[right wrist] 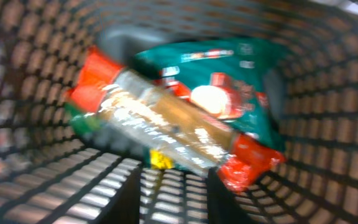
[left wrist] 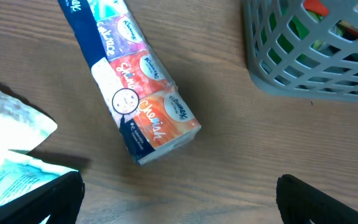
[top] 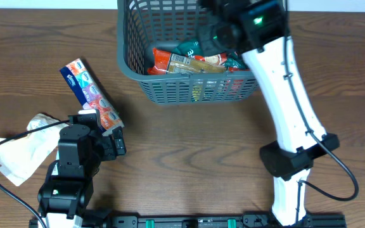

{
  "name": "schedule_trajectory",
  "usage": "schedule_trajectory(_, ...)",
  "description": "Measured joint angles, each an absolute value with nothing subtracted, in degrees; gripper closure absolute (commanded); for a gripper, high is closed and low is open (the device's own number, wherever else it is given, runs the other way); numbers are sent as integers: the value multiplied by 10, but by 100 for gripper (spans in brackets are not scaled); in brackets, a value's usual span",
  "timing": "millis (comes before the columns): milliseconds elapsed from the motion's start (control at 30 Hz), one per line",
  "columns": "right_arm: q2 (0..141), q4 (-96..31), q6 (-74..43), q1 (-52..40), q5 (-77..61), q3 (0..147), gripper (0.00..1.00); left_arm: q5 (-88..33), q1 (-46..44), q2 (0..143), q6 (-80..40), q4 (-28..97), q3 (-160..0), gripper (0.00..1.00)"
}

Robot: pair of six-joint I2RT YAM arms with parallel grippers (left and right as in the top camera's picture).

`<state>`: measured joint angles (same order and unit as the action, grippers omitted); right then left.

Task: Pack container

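Observation:
The container [top: 127, 60] is a dark grey lattice basket at the table's far middle. Its corner shows in the left wrist view [left wrist: 303, 68]. Inside lie a red-and-clear packet [top: 185, 62] and a green packet [top: 192, 47]. My right gripper [top: 224, 28] reaches down into the basket. In the blurred right wrist view its jaws [right wrist: 174, 171] stand slightly apart with only lattice between them. The red-and-clear packet [right wrist: 166, 124] lies just beyond the tips, on the green packet [right wrist: 229, 74]. My left gripper [top: 101, 134] is open above the table [left wrist: 179, 202], just short of a tissue pack [left wrist: 138, 93].
The colourful tissue pack [top: 89, 88] lies slanted on the wooden table, left of the basket. A white pouch [top: 24, 149] lies at the front left, beside the left arm, and shows at the left wrist view's edge [left wrist: 11, 155]. The white right arm [top: 290, 107] spans the table's right side.

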<state>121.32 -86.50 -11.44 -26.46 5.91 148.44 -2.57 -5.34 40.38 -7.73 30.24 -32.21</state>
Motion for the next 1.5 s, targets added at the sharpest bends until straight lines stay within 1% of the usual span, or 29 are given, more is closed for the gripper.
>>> schedule_trajectory(267,1213,-903,-124,-176,74,1484,99,-26,-53,404,-77,303,-322,1)
schedule_trajectory(533,1213,-971,-132,-134,74,1484,99,-26,-53,404,-77,304,-322,1)
schedule_trajectory(1167,1210,-971,-132,-128,45,1483,99,-26,-53,404,-77,304,-322,1)
schedule_trajectory(1500,1208,-971,-131,-119,45,1435,99,-26,-53,404,-77,304,-322,1)
